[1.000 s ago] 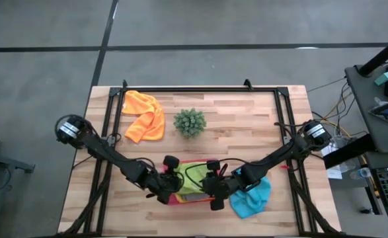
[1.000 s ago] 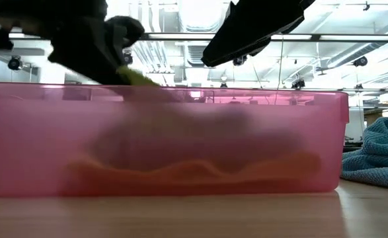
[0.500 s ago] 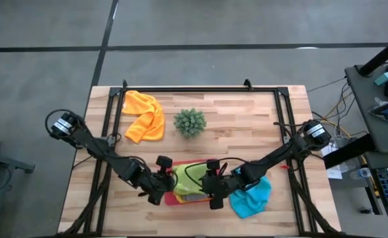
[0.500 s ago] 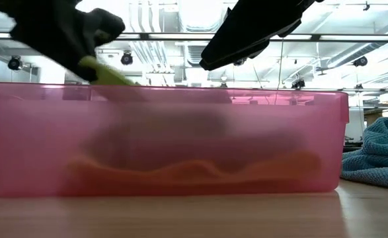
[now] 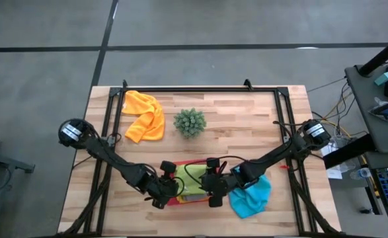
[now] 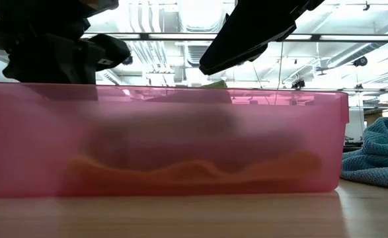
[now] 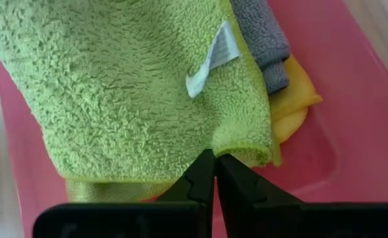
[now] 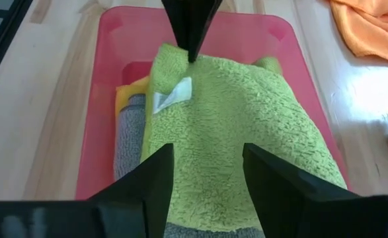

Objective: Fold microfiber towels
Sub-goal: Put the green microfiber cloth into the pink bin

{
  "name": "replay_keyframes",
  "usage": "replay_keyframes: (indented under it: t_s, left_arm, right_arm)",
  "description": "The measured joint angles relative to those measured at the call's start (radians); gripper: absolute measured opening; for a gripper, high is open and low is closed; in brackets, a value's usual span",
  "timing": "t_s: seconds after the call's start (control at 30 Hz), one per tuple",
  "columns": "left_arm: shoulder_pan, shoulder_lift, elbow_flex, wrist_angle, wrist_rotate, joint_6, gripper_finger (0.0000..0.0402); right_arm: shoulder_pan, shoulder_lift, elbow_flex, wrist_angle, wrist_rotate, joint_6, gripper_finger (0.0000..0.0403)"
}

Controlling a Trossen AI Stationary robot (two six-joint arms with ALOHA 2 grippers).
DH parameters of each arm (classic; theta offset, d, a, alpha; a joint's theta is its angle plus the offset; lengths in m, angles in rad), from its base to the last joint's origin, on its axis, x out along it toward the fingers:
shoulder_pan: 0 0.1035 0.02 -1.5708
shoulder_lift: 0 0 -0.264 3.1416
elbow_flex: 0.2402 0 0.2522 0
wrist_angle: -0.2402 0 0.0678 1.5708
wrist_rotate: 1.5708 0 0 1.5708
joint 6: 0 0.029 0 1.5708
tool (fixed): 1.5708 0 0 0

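Lime green towel [image 8: 240,165] lying folded in the pink tray [image 8: 108,99], on top of the grey towel [image 7: 263,39] and yellow towel [image 7: 289,99]. Left pincer [image 7: 213,168] clenched tight at the tray's left end, tips touching the green hem, apparently nothing caught between them. Right pincer [image 8: 203,178] released, fingers spread over the tray's right half, just above the green pile.

Step in hand, by the look of it: settling the green towel square on the stack. Best done by nudging the hem toward the tray's middle with shut tips, pressing lightly so the layers beneath stay put, then lifting straight up clear of the tray wall to avoid dragging the fold open.

Still unfolded: light blue towel [image 5: 252,196] on the surface just right of the tray, orange towel [image 5: 144,116] well beyond the tray, left of the green plant [image 5: 190,122].
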Motion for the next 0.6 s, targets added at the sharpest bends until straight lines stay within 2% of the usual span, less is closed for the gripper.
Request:
replay_keyframes:
  t_s: [0.13,0.43,0.6]
  left_arm:
    - [0.0,-0.005,0.001,-0.005,-0.001,-0.001,0.0015]
    - [0.0,-0.016,0.013,-0.062,-0.002,-0.022,0.012]
    - [0.0,-0.043,0.028,-0.141,0.009,-0.025,0.0154]
  right_arm:
    - [0.0,0.0,0.0,-0.002,-0.002,0.004,0.0172]
    - [0.0,0.0,0.0,-0.003,-0.004,0.004,0.0158]
    - [-0.018,0.0,0.0,-0.003,0.03,-0.012,0.0136]
